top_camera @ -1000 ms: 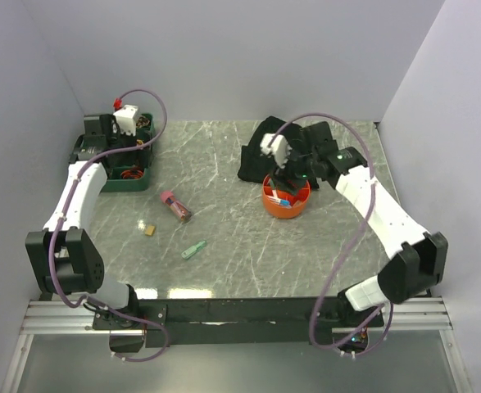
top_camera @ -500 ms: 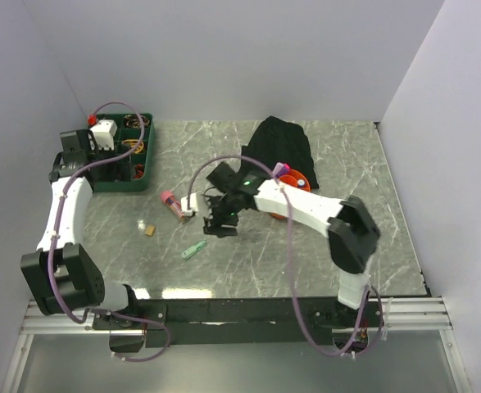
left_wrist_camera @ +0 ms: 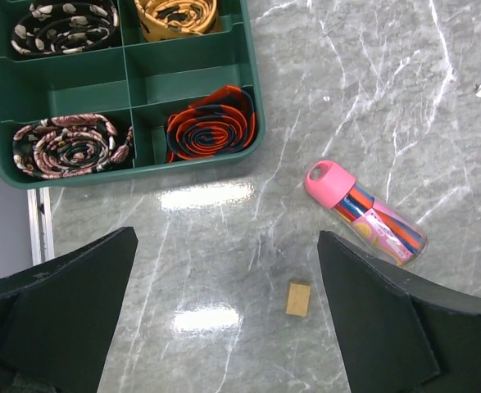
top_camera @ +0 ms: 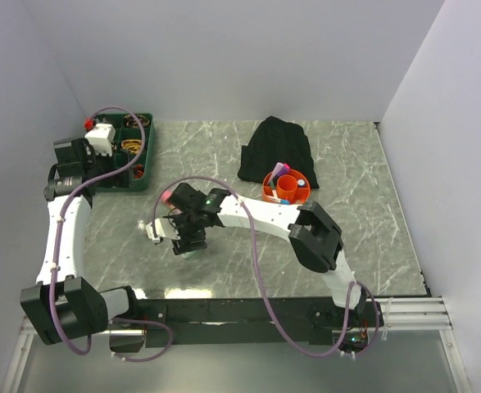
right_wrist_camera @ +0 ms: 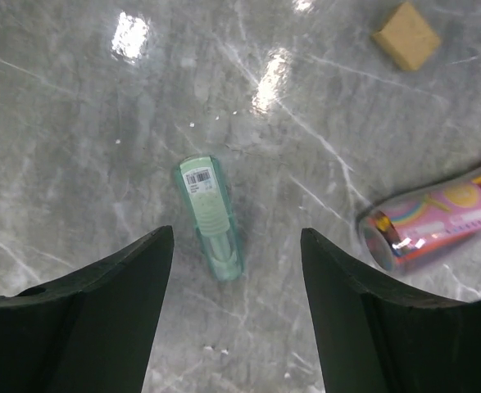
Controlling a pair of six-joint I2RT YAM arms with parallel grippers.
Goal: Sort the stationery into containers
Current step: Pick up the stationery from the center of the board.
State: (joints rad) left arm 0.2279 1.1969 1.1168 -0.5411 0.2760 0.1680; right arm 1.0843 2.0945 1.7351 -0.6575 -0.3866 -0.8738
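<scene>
A pale green clear pen case lies on the marble. My right gripper is open and empty just above it, with the case's near end between the fingers, untouched. A clear tube with a pink cap, full of coloured pens, lies close by and also shows in the right wrist view. A tan eraser lies below the tube. My left gripper is open and empty, high up near the tray's front edge. The dark green tray stands at the back left. The orange tub holds several pens and markers.
Rolled-up neckties fill several tray compartments. A black fabric heap lies behind the orange tub. My right arm stretches across the middle of the table. Grey walls close in the left, back and right.
My right arm has swung from the orange tub to the left and now hangs over the green case. My left gripper has drawn back from over the tray toward the left wall.
</scene>
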